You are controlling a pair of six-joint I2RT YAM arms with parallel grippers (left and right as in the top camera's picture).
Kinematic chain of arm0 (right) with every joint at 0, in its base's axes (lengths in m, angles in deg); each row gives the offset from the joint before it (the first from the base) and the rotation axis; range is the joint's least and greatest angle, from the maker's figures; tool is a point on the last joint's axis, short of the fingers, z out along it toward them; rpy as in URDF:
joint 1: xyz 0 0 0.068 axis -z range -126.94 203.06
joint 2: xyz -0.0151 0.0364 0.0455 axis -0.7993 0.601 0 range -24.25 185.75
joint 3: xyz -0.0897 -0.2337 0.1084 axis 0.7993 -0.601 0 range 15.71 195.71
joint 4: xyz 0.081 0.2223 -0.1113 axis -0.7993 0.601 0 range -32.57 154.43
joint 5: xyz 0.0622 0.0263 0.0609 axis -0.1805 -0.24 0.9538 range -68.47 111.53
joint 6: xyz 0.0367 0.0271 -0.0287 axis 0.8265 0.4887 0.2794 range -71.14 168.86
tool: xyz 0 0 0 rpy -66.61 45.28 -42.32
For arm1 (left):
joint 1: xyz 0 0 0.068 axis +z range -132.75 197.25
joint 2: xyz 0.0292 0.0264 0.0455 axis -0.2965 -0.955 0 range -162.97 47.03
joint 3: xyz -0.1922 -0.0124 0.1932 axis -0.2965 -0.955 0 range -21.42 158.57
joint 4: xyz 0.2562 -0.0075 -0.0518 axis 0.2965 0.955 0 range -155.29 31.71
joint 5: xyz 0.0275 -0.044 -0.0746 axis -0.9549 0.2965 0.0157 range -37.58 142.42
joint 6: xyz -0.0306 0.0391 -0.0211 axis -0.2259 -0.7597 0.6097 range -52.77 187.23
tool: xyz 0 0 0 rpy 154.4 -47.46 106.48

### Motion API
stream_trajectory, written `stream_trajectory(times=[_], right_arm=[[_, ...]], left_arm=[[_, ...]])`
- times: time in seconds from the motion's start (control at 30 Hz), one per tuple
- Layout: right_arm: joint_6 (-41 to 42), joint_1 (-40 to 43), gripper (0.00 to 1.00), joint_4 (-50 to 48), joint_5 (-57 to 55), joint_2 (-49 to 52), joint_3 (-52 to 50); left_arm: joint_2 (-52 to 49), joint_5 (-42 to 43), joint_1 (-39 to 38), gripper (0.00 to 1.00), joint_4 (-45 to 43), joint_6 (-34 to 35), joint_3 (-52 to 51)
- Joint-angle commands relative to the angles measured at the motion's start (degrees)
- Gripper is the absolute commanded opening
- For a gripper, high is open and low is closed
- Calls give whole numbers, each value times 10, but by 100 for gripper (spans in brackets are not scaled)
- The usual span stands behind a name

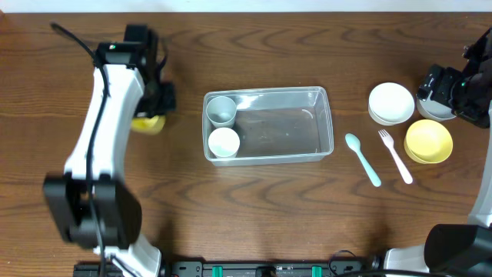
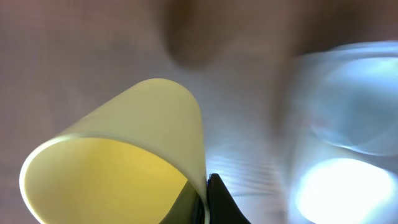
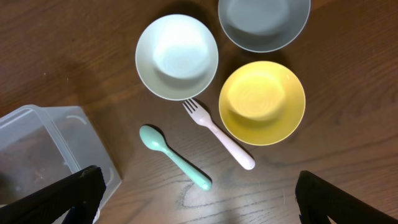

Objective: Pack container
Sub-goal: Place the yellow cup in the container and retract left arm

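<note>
Light, bendy container (image 1: 267,91), best gripped by its rim; left gripper (image 2: 200,199) seemingly pinches cup (image 2: 137,118), right gripper (image 3: 199,199) spread.

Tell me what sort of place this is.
Probably a robot test bench rather than a kitchen: two arms at a wooden table, with a clear container and bowls, a fork and a spoon laid out beside it.

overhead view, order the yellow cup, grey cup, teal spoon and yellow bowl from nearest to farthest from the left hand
1. yellow cup, far left, at the left hand
2. grey cup, in the left end of the container
3. teal spoon, right of the container
4. yellow bowl, far right
</note>
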Motion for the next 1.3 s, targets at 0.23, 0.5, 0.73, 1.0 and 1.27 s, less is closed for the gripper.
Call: stream_trajectory(times=[0.23, 0.5, 0.73, 1.0, 1.27], right_arm=[[-5, -3, 99, -3, 4, 1, -3], [-5, -3, 99, -3, 4, 1, -3], [-5, -3, 99, -3, 4, 1, -3], [-5, -3, 99, -3, 4, 1, -3], [-5, -3, 99, -2, 4, 1, -3]], left_arm=[[28, 3, -245, 6, -35, -84, 73], [-66, 2, -310, 6, -67, -134, 73], [-137, 2, -293, 6, -68, -145, 73], [-201, 2, -273, 6, -74, -169, 73], [-207, 2, -273, 30, -90, -172, 73]])
